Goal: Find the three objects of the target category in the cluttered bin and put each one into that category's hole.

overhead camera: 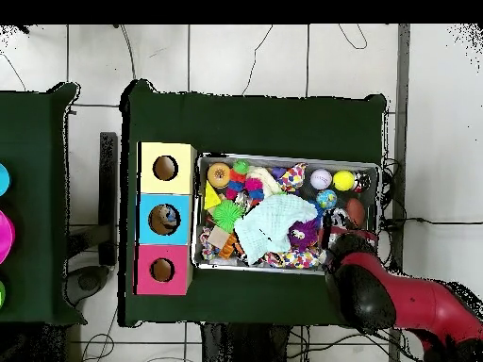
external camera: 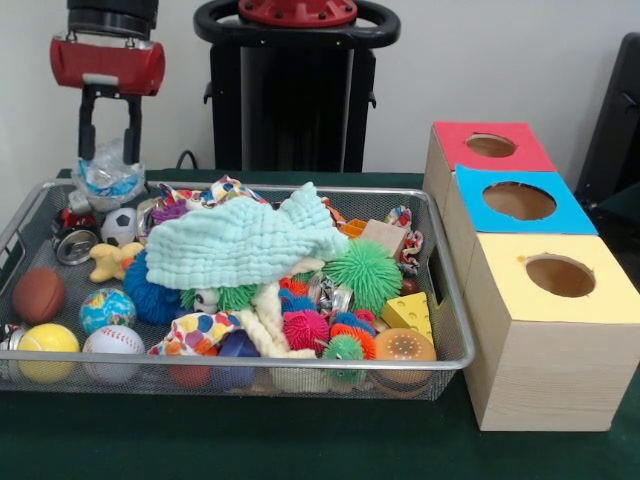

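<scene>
Reading from the near rim of the wire-mesh bin [external camera: 300, 366] back to its far corner, we find the black two-finger gripper [external camera: 108, 160] raised above that corner, its fingers closed on a crumpled clear-and-blue plastic wrapper [external camera: 108, 178]. We judge that the carry runs sideways across the whole bin, since the row of wooden boxes with red, blue and yellow holed tops [external camera: 520, 205] stands just beyond the opposite end.

The mint cloth [external camera: 245, 238] covers the toys under it, so I cannot tell what lies there. In the overhead view, the red arm [overhead camera: 396, 297] hides the bin's [external camera: 452, 330] corner. The crumpled plastic item [external camera: 108, 180] between the fingers I cannot identify. The arm is cut off at the front view's top edge.
</scene>
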You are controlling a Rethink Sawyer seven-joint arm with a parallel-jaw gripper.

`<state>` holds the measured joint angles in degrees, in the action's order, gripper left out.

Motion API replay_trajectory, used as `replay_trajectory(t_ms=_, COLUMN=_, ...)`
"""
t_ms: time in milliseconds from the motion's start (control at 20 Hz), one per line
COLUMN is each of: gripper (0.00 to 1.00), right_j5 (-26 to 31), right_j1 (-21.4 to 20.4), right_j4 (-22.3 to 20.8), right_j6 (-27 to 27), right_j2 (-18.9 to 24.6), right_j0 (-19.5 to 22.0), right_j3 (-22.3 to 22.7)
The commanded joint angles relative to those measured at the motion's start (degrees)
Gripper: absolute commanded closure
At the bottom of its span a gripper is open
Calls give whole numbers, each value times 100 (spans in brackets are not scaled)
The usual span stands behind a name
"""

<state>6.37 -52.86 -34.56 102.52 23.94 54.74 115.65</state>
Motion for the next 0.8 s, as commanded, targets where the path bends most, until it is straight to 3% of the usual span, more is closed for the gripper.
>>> replay_trajectory(t_ms=50, gripper=100, right_j5=748, right_j1=-358, right_j4=577, right_j6=393, right_j2=480, right_j0=-230, right_j3=500)
replay_trajectory(t_ms=800, gripper=100, right_j5=661, right_j1=-783, right_j4=1591, right_j6=950, right_j2=-6, right_j0=-1045, right_j3=845)
